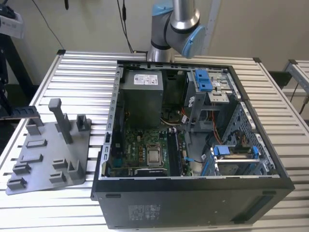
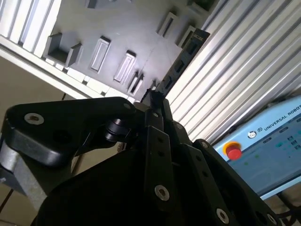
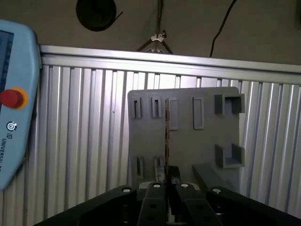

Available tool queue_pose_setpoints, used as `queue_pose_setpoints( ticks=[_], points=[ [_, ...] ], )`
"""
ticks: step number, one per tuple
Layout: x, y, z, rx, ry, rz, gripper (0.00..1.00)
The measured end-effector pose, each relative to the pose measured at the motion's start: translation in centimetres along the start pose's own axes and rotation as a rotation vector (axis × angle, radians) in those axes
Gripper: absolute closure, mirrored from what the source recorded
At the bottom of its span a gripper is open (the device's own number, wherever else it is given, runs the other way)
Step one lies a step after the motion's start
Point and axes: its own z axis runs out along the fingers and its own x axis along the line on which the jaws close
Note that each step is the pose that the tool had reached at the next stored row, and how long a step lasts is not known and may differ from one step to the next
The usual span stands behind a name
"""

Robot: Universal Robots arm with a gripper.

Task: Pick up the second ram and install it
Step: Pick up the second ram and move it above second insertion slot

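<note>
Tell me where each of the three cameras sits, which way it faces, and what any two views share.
Exterior view: off the arm, raised, looking down on the slatted table, the open computer case and the fixture plate; the arm stands beyond the case.
First wrist view: on the wrist, looking past the gripper onto the fixture plate, with the second ram edge-on in its grip.
Second wrist view: on the wrist, looking past the gripper along the second ram.
Shared: both wrist views show the fixture plate and a teach pendant.

On the slatted table (image 1: 82, 72), the computer case (image 1: 193, 203) stood just to the exterior view's right of the fixture plate (image 1: 43, 162), and the second ram (image 3: 166, 132) hung over that plate.
</note>
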Motion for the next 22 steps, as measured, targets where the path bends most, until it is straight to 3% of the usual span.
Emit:
queue_pose_setpoints(
  ticks=[2,7,14,22],
  points=[
    [0.0,0.0,-0.03,0.0,0.0,0.0,0.86],
    [-0.02,-0.01,-0.92,-0.0003,0.0002,0.0,0.86],
    [-0.02,0.0,-1.06,-0.0003,0.0004,0.0,0.86],
    [-0.08,0.0,-2.72,0.0,0.0002,0.0,0.86]
  ],
)
